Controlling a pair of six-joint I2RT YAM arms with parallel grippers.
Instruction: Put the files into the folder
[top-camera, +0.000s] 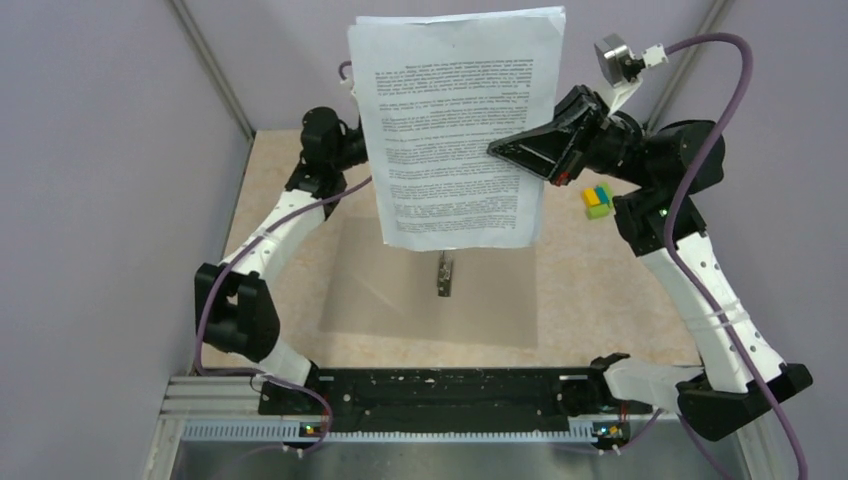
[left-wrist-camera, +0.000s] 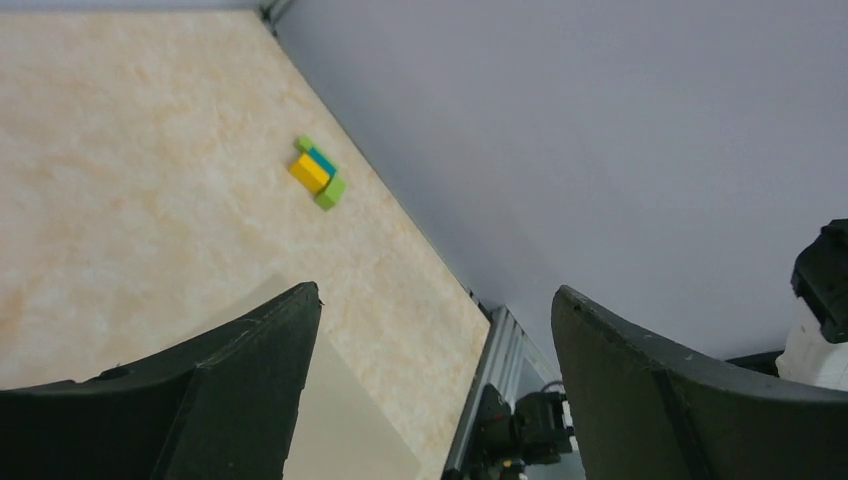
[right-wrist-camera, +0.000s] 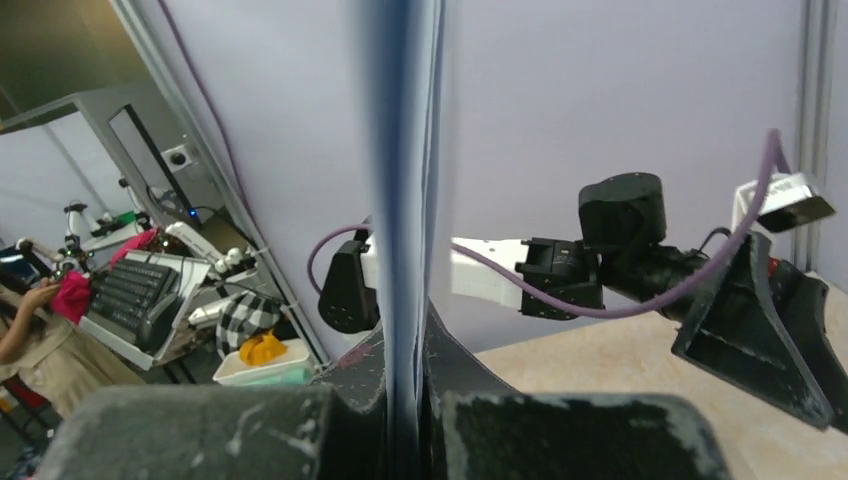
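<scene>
aloft: files (top-camera: 455, 130) pinched in right hand (top-camera: 497, 150)

right hand clamps the files' right edge; they hang upright above the folder (top-camera: 400, 290), flat on the worktop (top-camera: 600, 290). left hand (left-wrist-camera: 435, 295) gapes wide, empty, near the files, not touching.

We see a small bunch of blocks (top-camera: 597, 200), yellow, blue and green, sitting on the pale, speckled worktop (top-camera: 610, 300). The blocks are near its right side, close to the wall. Plain grey-purple walls (top-camera: 100, 180) stand around the worktop, with thin metal posts (top-camera: 212, 72) at the back corners. A ribbed metal rail (top-camera: 205, 398) runs along the near edge. In the right wrist view, past a wall's edge, we see what looks like a dark keyboard (right-wrist-camera: 135, 290). Near it is a white tray (right-wrist-camera: 275, 368) with something yellow in it, and part of a person (right-wrist-camera: 35, 335) in a tan top.
</scene>
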